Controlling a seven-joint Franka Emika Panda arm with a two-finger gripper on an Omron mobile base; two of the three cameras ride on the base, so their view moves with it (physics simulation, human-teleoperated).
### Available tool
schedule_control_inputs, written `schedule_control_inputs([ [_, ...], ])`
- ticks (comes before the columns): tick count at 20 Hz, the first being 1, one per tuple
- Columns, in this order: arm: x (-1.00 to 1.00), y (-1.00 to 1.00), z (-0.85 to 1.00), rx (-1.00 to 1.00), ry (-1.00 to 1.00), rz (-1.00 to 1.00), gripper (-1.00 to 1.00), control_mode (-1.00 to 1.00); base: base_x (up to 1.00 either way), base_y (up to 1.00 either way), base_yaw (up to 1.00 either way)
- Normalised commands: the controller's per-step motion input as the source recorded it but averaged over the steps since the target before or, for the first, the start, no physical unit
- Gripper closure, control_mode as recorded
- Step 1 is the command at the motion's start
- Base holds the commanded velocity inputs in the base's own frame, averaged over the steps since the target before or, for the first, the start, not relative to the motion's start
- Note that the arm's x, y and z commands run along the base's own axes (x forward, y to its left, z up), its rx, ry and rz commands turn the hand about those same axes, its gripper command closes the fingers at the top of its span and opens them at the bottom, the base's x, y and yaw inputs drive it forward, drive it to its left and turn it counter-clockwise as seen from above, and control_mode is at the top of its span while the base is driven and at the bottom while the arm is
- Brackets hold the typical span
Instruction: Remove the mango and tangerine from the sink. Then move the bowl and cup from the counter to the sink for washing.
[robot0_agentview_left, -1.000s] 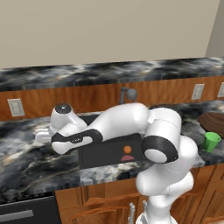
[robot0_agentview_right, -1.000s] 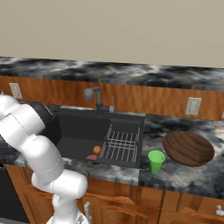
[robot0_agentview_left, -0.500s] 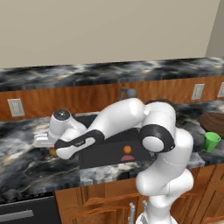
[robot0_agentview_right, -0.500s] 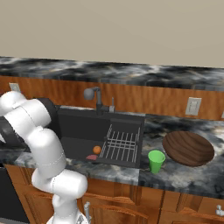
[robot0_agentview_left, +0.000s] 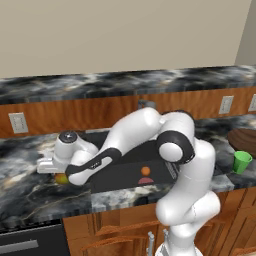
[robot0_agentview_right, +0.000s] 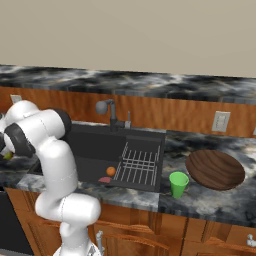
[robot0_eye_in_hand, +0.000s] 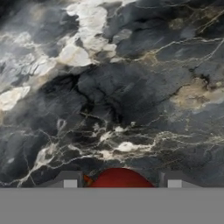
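My gripper (robot0_eye_in_hand: 119, 180) is shut on the mango (robot0_eye_in_hand: 120, 177), whose red skin shows between the two finger tips just above the dark marble counter (robot0_eye_in_hand: 131, 96). In the left base view the hand sits low over the counter left of the sink (robot0_agentview_left: 120, 179), with the mango (robot0_agentview_left: 61, 178) under it. The tangerine (robot0_agentview_left: 145, 171) (robot0_agentview_right: 111, 171) lies on the sink's floor. The wooden bowl (robot0_agentview_right: 215, 169) and the green cup (robot0_agentview_right: 177, 184) stand on the counter right of the sink (robot0_agentview_right: 92, 145).
A flat reddish thing (robot0_agentview_right: 105, 179) lies beside the tangerine in the basin. A wire rack (robot0_agentview_right: 139, 164) fills the sink's right side, and the dark faucet (robot0_agentview_right: 111, 114) rises behind it. Outlets sit on the wooden backsplash (robot0_agentview_right: 165, 112).
The arm has come a little lower, to the mango that already lay on the counter left of the sink. Tangerine, bowl and cup have not moved.
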Motion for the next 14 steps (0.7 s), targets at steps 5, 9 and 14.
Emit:
schedule_control_inputs([
  [5,0.02,0.09,-0.16,-0.02,0.02,-0.03,1.00,-1.00,0.00,0.00,0.00],
  [9,0.01,0.08,-0.14,-0.03,0.02,-0.02,1.00,-1.00,0.00,0.00,0.00],
  [14,0.01,0.06,-0.13,-0.03,0.02,-0.02,1.00,-1.00,0.00,0.00,0.00],
])
